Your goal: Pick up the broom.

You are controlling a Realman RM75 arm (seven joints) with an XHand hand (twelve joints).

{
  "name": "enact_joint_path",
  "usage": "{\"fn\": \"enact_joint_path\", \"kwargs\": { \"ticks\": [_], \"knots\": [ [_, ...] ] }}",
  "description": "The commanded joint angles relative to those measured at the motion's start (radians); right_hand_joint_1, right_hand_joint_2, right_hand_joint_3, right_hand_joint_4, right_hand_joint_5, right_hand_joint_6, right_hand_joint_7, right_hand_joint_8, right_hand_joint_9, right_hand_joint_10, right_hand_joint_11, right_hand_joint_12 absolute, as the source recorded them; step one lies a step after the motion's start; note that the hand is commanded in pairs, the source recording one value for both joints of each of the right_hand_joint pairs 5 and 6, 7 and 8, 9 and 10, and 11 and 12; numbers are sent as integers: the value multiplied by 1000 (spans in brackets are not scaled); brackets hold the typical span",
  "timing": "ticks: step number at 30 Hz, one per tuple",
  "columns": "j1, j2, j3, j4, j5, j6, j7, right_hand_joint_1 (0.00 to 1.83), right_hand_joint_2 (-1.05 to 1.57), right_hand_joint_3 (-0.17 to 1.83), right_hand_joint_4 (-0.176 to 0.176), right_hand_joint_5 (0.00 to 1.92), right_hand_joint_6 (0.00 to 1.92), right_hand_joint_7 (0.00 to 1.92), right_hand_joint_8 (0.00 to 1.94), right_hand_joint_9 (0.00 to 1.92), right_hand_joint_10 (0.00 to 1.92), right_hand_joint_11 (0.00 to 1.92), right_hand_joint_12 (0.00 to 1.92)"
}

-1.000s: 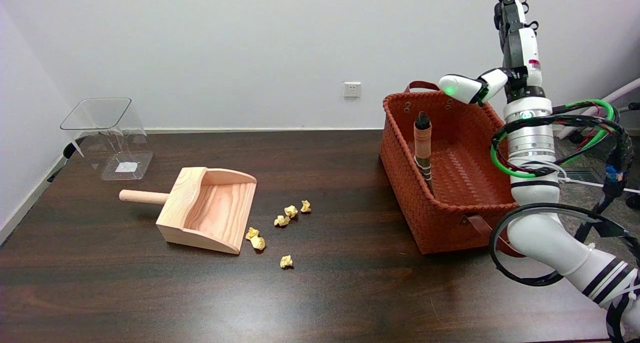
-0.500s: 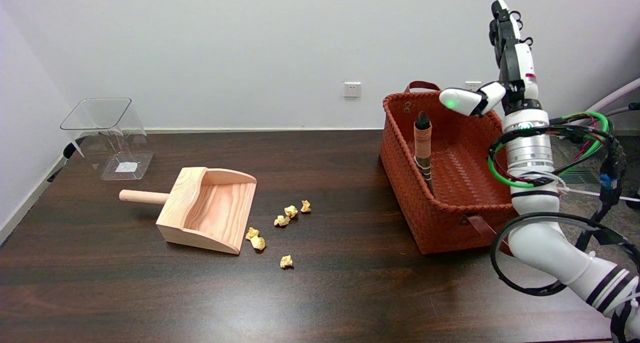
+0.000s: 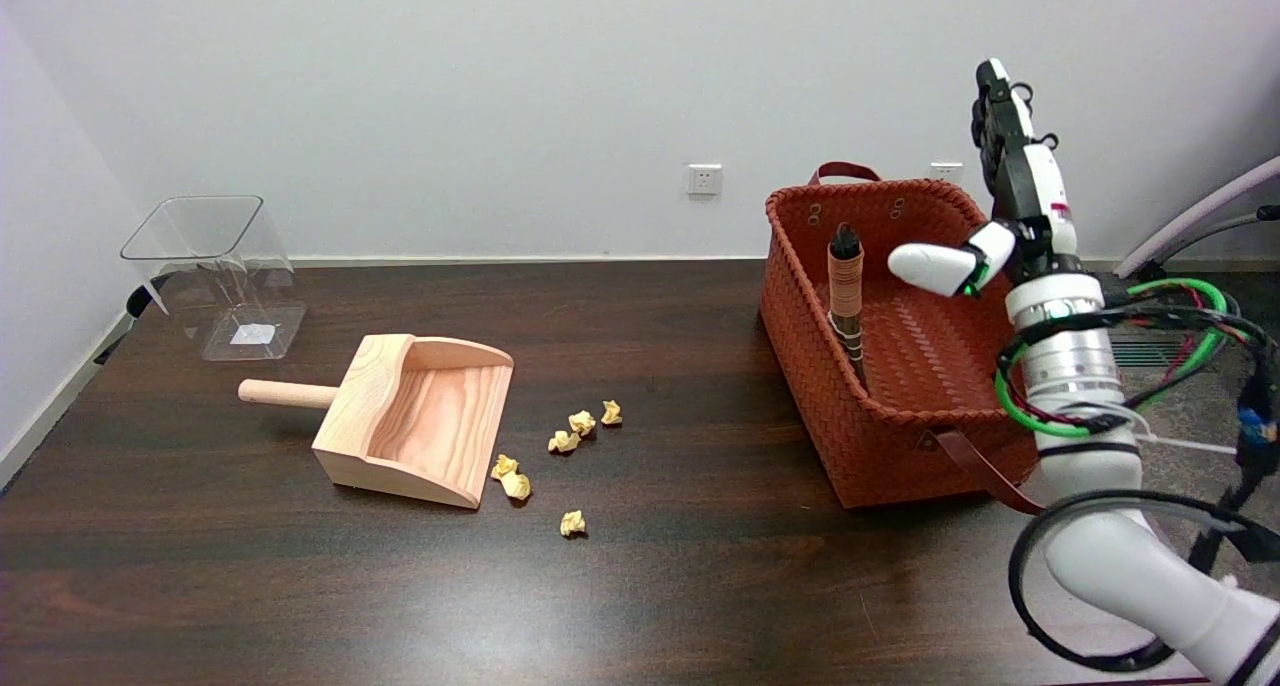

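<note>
- The right hand (image 3: 1005,201) is held roughly level in the air over the right rim of the basket (image 3: 800,306), holding nothing; its fingers (image 3: 992,101) point toward the far wall and slightly up, and the thumb (image 3: 935,266) sticks out to the left, well apart from them.
- The thumb reaches over the basket's inside, level with the upper part of the broom (image 3: 846,291) and to its right, with a clear gap between the two.
- The broom stands nearly upright inside the woven orange-red basket, leaning against the left wall. Its dark tip rises to about rim height, a tan wrapped band sits below the tip, and the lower part runs down toward the basket floor, where it is hard to make out.
- The basket sits on the right side of the dark wooden tabletop (image 3: 300,586), with one strap handle at its far rim and another hanging at its near right corner.
- A wooden dustpan (image 3: 420,421) lies left of centre, its round handle pointing left and its open mouth facing right and near.
- Several crumpled yellow paper scraps (image 3: 565,444) lie scattered just right of the dustpan's mouth, between the dustpan and the basket.
- A clear plastic bin (image 3: 215,276) stands at the far left corner of the tabletop, beside the wall.
- A white wall socket (image 3: 704,179) is set in the far wall.
</note>
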Motion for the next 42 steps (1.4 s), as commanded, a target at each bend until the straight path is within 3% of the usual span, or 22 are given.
{"fn": "enact_joint_path", "kwargs": {
  "ticks": [1, 17, 42],
  "knots": [
    [-160, -35, 39, -115, -16, -63, -50, 1017, -773, 981, 0, 19, 19, 0, 0, 19, 19, 19, 19],
    [-9, 21, -167, 12, -12, -40, -41, 1022, -800, 1026, 0, 11, 11, 11, 11, 11, 11, 11, 11],
    [71, -1, -269, 113, 38, -11, -37, 1010, -745, 1052, 0, 49, 49, 25, 25, 49, 49, 49, 49]
  ]
}}
